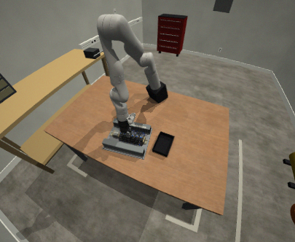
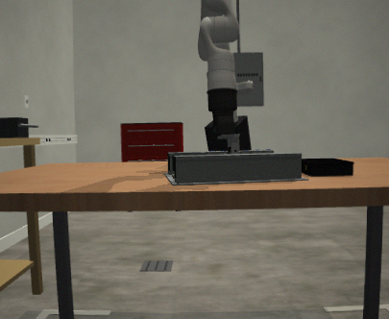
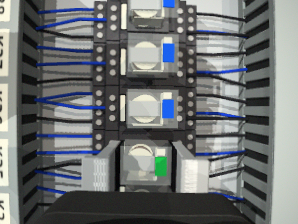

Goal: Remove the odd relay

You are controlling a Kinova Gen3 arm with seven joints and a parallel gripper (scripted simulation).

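The grey relay panel (image 1: 122, 147) (image 2: 236, 168) lies flat on the wooden table (image 1: 190, 146) (image 2: 78, 184). In the wrist view a row of relays runs up the panel's middle. Three of them (image 3: 146, 107) (image 3: 146, 55) (image 3: 145, 10) have blue buttons. The nearest relay (image 3: 142, 172) has a green button (image 3: 161, 166). My gripper (image 3: 146, 158) (image 1: 124, 129) (image 2: 230, 144) points straight down over the panel's left end and is shut on the green-button relay, one finger on each side. The black parts tray (image 1: 163, 143) (image 2: 328, 166) stands empty just right of the panel.
Blue and black wires (image 3: 65, 100) run from the relays into slotted grey ducts (image 3: 257, 115) on both sides. The arm's black base (image 1: 157, 92) sits at the table's far edge. A wooden bench (image 1: 30, 87) stands left of the table, a red drawer cabinet (image 1: 172, 33) at the back wall.
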